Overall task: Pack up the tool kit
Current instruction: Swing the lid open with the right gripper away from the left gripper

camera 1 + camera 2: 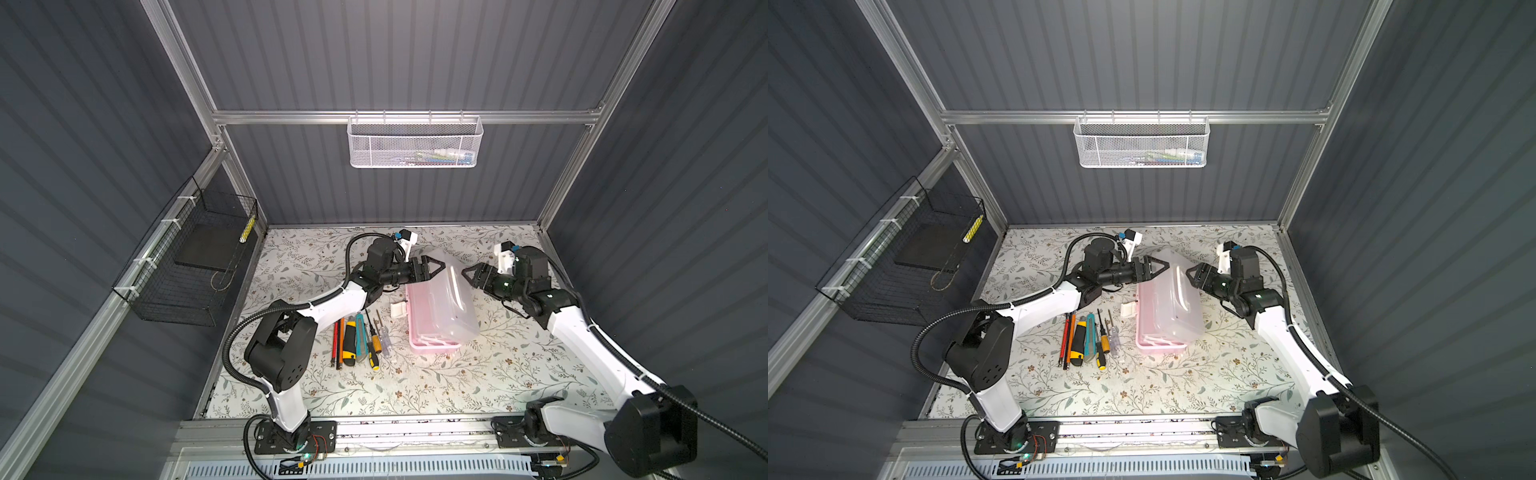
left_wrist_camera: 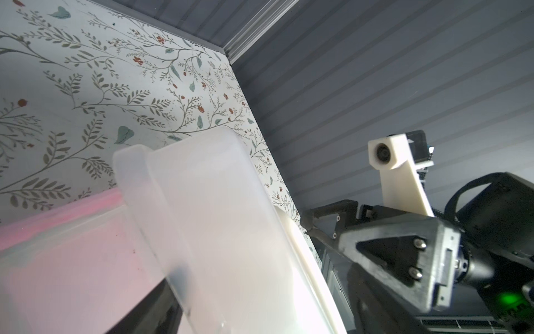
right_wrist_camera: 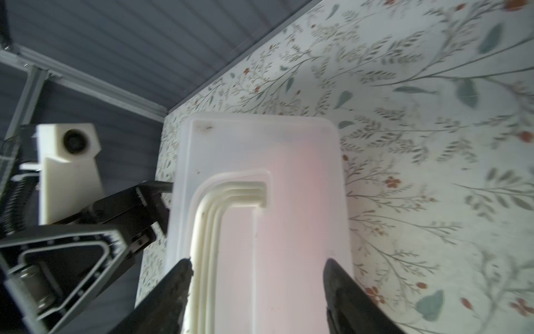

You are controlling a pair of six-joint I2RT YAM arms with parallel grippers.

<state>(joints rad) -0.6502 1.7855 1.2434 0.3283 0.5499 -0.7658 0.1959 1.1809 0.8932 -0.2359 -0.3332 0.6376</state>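
Observation:
The tool kit's pink box (image 1: 432, 347) (image 1: 1160, 345) lies mid-table. Its frosted lid (image 1: 451, 297) (image 1: 1177, 299) (image 3: 303, 219) is tilted up on the latch side. The white latch (image 1: 400, 309) sticks out to the left. My left gripper (image 1: 434, 269) (image 1: 1160, 268) is open at the lid's far left corner. The lid's edge (image 2: 219, 219) lies between the jaws, and one finger (image 2: 147, 312) shows dark behind it. My right gripper (image 1: 466, 277) (image 1: 1190, 276) (image 3: 257, 263) is open at the lid's far right side. It faces the lid top and white handle (image 3: 213, 219) and holds nothing. Slim hand tools (image 1: 359, 340) (image 1: 1090, 338) lie in a row left of the box.
A white mesh basket (image 1: 415, 145) hangs on the back rail. A black wire basket (image 1: 187, 270) is fixed to the left wall. The floral table (image 1: 415, 386) is bounded by grey walls on three sides.

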